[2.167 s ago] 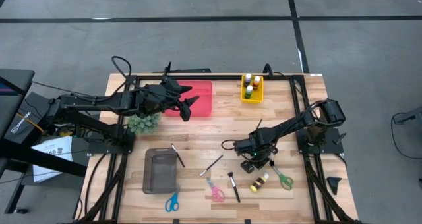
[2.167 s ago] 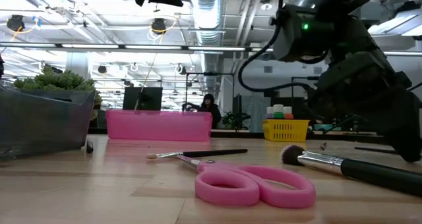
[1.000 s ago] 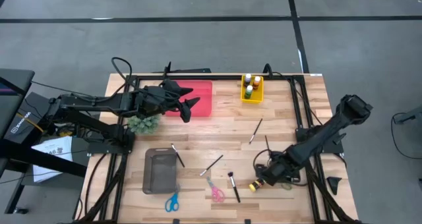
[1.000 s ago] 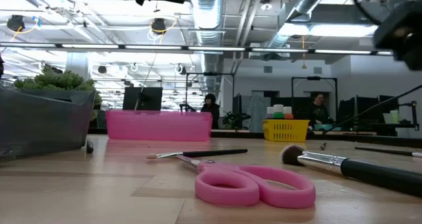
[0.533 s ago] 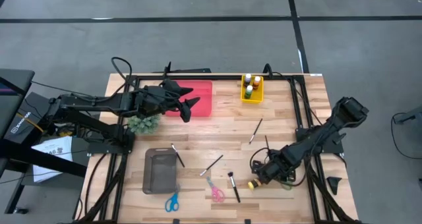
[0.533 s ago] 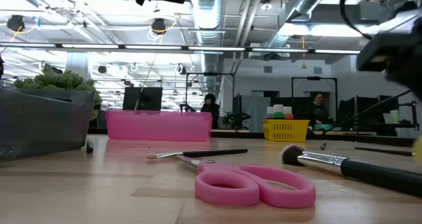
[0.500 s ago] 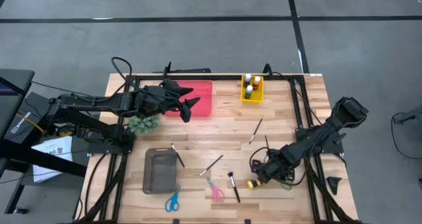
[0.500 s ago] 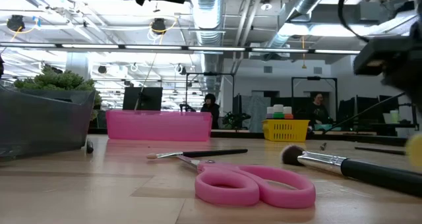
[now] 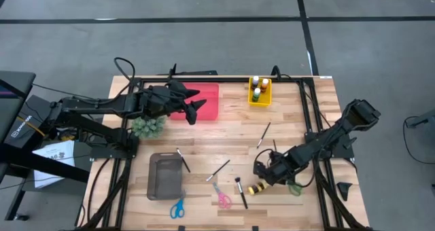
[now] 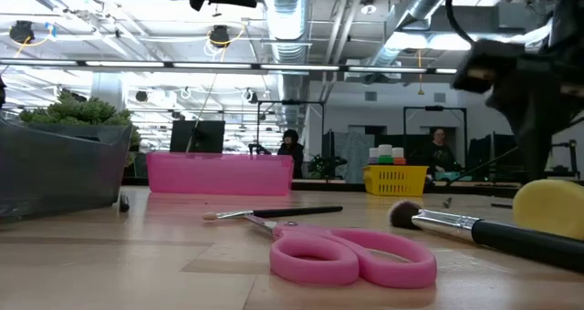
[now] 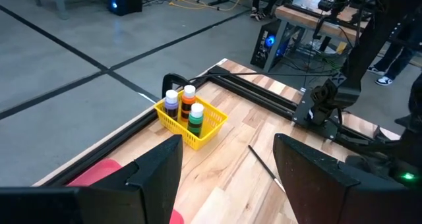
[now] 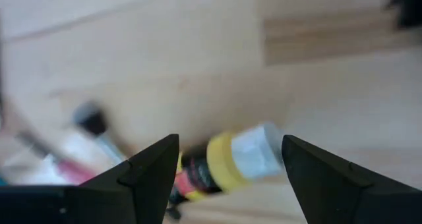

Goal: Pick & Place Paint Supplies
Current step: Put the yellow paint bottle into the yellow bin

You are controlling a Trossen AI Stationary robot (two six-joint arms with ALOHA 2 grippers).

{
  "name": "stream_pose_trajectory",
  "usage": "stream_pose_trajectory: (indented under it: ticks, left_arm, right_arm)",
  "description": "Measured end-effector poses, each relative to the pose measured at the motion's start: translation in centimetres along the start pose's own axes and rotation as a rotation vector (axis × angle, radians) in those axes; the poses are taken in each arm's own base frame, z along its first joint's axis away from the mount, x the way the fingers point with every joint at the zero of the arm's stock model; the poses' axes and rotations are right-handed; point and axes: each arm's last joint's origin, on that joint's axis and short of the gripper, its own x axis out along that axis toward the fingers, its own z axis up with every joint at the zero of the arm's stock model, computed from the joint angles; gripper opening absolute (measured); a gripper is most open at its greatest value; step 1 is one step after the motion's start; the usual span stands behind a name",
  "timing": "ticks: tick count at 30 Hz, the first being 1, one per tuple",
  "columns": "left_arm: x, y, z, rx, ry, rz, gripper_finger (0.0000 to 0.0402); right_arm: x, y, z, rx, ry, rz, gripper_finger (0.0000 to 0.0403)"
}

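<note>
The left tool (image 9: 192,103) hangs over the pink tray (image 9: 207,102) at the tabletop's (image 9: 224,146) far side, fingers spread wide and holding nothing. Just beside it sits the fuzzy green tuft (image 9: 147,128). Nearer the front lie the grey bin (image 9: 166,176), blue scissors (image 9: 177,208), a thin paintbrush (image 9: 218,170), pink scissors (image 9: 222,197) and a dark-handled brush (image 9: 240,191). The yellow basket (image 9: 259,91) at the far edge holds three paint bottles (image 11: 186,109). Another thin brush (image 9: 264,134) lies toward the right. The right tool (image 9: 262,175) is low over the front right area, fingers wide apart, directly above the yellow-and-black paint bottle (image 9: 256,188) lying on its side; nothing is gripped. Green scissors (image 9: 294,187) lie just beyond
</note>
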Motion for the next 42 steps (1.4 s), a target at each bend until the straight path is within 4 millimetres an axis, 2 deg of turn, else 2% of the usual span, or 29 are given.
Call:
stream_pose_trajectory:
  ticks: [8,12,19,23,28,33,42]
  left_arm:
    - [-0.1,0.0,0.1,0.000,-0.008,-0.005,0.0232]
    - [-0.1,0.0,0.1,0.002,-0.010,-0.006,0.0232]
    - [-0.1,0.0,0.1,0.002,-0.010,-0.006,0.0232]
    - [-0.2,0.0,0.2,-0.002,-0.017,-0.008,0.0232]
    - [-0.4,0.1,0.3,-0.004,-0.021,-0.010,0.0232]
    - [-0.7,0.2,0.6,-0.019,-0.036,-0.015,0.0232]
    - [-1.1,0.3,0.8,-0.030,-0.044,-0.018,0.0232]
  right_arm:
    - [-2.2,0.1,-2.8,-0.089,-0.004,-0.031,0.0264]
    - [-2.6,-0.2,-4.8,-0.147,0.058,0.053,0.0264]
    - [0.7,-0.2,-7.1,-0.170,0.160,0.085,0.0264]
    - [2.5,-0.6,-6.9,-0.170,0.121,0.049,0.0264]
    - [3.6,-1.1,-6.1,-0.178,0.041,0.007,0.0264]
    - [3.7,-0.9,-4.9,-0.157,0.012,0.038,0.0264]
    - [3.0,-0.5,-1.1,-0.110,-0.104,0.106,0.0264]
